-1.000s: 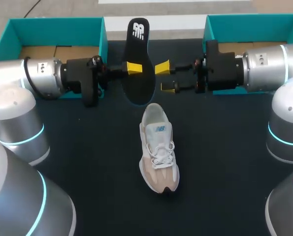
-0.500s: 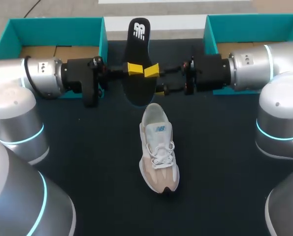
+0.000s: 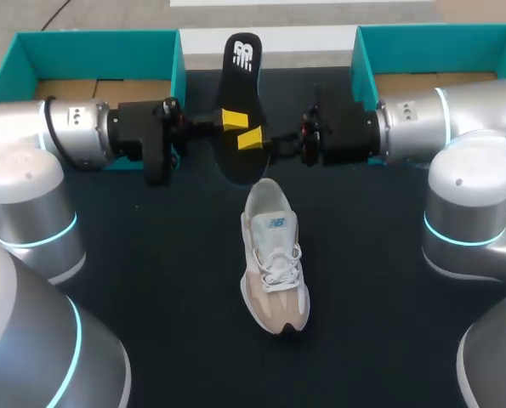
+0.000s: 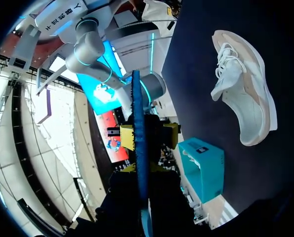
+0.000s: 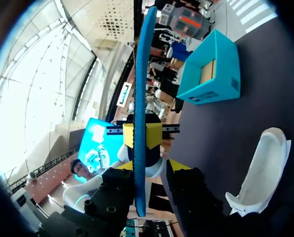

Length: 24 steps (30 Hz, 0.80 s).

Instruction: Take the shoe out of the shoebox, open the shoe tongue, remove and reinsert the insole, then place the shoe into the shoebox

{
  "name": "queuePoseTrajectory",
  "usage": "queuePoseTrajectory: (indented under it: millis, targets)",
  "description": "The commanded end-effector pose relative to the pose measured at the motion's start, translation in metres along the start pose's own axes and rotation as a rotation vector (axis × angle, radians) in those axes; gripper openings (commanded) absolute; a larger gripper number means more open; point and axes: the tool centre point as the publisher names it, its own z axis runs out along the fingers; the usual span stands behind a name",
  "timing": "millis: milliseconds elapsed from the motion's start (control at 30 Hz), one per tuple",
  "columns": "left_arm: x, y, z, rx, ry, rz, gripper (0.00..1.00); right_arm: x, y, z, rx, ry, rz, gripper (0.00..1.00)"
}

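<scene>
From my station, apart from the job itself there are two teal boxes and the table (image 3: 150, 280): a flat top covered in dark, matte material. A tiny pale speck (image 3: 136, 206) lies on it towards my left side.
</scene>
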Motion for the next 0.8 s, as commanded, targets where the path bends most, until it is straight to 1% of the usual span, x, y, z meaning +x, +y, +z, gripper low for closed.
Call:
queuePoseTrajectory:
  millis: [33,233,333,433,467,500,533,700,767,800]
  targets:
    - [0.0021,0.0,0.0002,0.004,-0.001,-0.002,0.0,0.0007,0.002,0.004,0.001,-0.002,0.001,0.28]
    - [0.0049,-0.002,0.0017,0.009,0.001,-0.01,0.0,0.0016,0.0049,0.0049,0.007,0.003,-0.004,0.24]
    - [0.0062,-0.0025,0.003,0.009,0.003,-0.014,0.0,0.0018,0.0054,0.0056,0.008,0.005,-0.007,0.24]
    - [0.0067,-0.0028,0.0036,0.009,0.002,-0.016,0.0,0.0014,0.0049,0.0064,0.008,0.007,-0.007,0.21]
    - [0.0067,-0.0028,0.0037,0.009,0.001,-0.016,0.0,0.0012,0.0045,0.0067,0.008,0.007,-0.006,0.14]
    - [0.0067,-0.0028,0.0038,0.009,0.001,-0.017,0.0,0.0011,0.0042,0.0068,0.008,0.007,-0.006,0.04]
    - [0.0069,-0.0028,0.0039,0.008,0.001,-0.017,0.0,0.001,0.0039,0.0068,0.007,0.007,-0.005,0.0]
    - [0.0075,-0.0022,0.004,0.003,0.001,-0.02,0.0,0.0005,0.0032,0.0068,0.009,0.014,-0.011,0.0]
    - [0.0078,-0.0021,0.0039,0.01,-0.001,-0.022,0.0,-0.0001,0.0031,0.0071,0.008,0.025,-0.03,0.0]
    - [0.0081,-0.0022,0.0036,0.027,-0.001,-0.024,0.0,-0.0001,0.0036,0.0077,0.006,0.033,-0.046,0.0]
